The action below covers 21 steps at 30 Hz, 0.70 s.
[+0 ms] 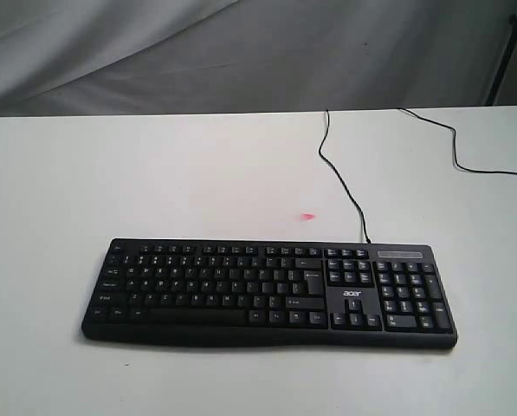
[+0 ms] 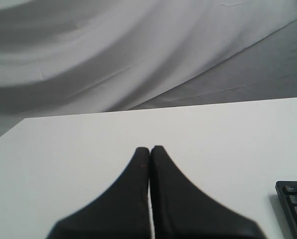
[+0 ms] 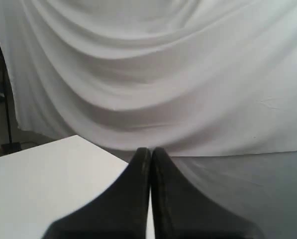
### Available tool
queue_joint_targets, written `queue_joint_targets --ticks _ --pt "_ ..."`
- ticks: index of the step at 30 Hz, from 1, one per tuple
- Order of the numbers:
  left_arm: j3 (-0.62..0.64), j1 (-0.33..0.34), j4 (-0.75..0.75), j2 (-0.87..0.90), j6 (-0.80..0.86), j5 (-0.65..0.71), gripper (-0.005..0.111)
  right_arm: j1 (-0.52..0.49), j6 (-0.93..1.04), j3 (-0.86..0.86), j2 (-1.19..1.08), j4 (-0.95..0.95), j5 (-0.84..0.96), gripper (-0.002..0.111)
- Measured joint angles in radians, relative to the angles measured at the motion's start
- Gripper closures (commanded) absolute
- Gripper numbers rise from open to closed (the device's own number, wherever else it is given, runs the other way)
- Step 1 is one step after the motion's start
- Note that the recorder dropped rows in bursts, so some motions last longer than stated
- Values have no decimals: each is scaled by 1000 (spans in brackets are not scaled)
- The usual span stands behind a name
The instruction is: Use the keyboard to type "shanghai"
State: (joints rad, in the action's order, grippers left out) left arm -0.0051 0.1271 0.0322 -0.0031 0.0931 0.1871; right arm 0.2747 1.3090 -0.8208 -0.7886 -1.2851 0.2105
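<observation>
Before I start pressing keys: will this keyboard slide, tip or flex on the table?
Probably stiff and unlikely to tip: the keyboard is wide, low and lies flat on the table. It may skate a little under an angled push, since the white top looks smooth. Its thin cable lies slack, so it should offer little drag.

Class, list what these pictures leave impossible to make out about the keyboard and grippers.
- Exterior view: keyboard key legends too small and blurred to read.
- Left wrist view: only a keyboard corner shows; the frame edge cuts the rest.
- Exterior view: left gripper and right gripper out of frame; their distance from the keys is unknown.
</observation>
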Motion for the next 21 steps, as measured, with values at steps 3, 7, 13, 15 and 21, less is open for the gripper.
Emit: queue_joint_targets --ticks 3,7,13,15,21 --pt "0 0 0 0 0 0 106 0 0 0 10 -5 -2 108" --pt "0 0 0 0 0 0 106 0 0 0 12 -7 -5 108" --pt "0 0 0 0 0 0 106 0 0 0 16 -7 -49 108" --pt "0 0 0 0 0 0 106 0 0 0 27 1 -90 108" --pt "0 0 0 0 0 0 106 0 14 0 130 289 -59 108"
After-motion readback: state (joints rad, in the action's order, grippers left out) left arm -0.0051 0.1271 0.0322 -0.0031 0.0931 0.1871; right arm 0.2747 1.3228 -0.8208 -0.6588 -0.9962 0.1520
